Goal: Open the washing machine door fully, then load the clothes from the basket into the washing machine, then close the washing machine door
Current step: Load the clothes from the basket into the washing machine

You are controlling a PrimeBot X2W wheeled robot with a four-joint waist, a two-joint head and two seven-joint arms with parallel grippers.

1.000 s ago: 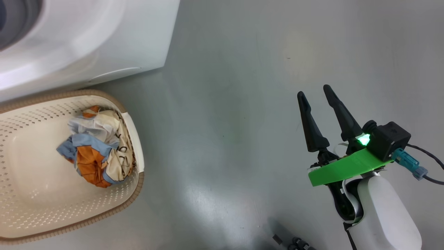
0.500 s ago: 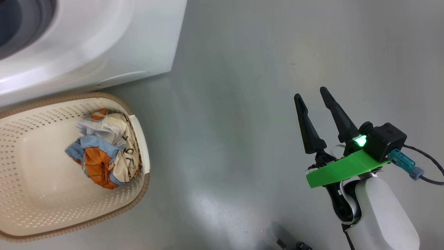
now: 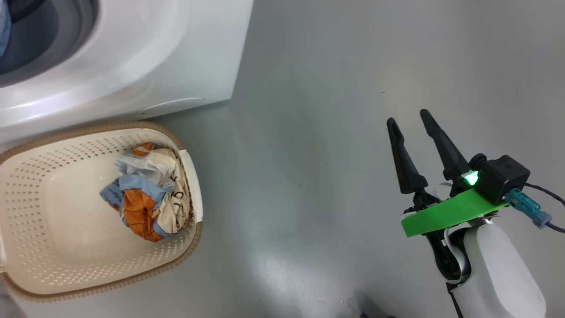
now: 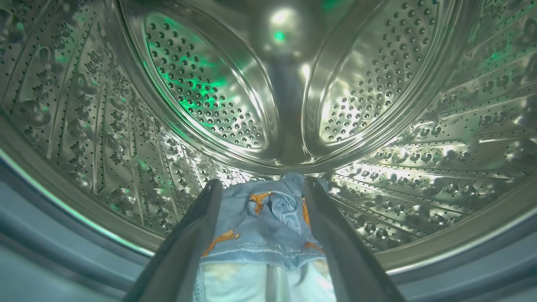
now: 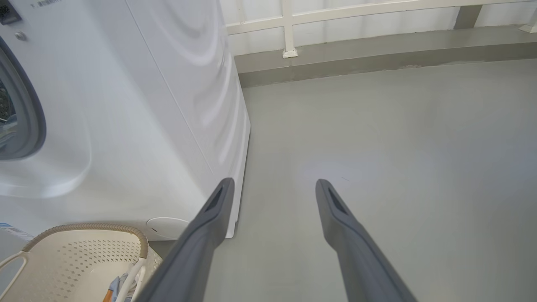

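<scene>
The left gripper stood released inside the drum with the light blue garment slack between its spread jaws, so withdrawing might have snagged and dragged it out, while the right gripper hung empty, jaws apart, and the other garment lay in the basket.

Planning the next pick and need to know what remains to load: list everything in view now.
washing machine: one, white, behind the basket
drum: one, steel, perforated, inside the machine
basket: one, cream with brown rim, on the floor in front of the machine
light blue garment: one, orange prints, in the drum between the left gripper's fingers
cream, blue and orange garment: one, in the basket, against its right wall
floor: grey
railing: one, white, at the floor's far edge
left gripper: open, inside the drum
right gripper: open, empty, over the floor
</scene>
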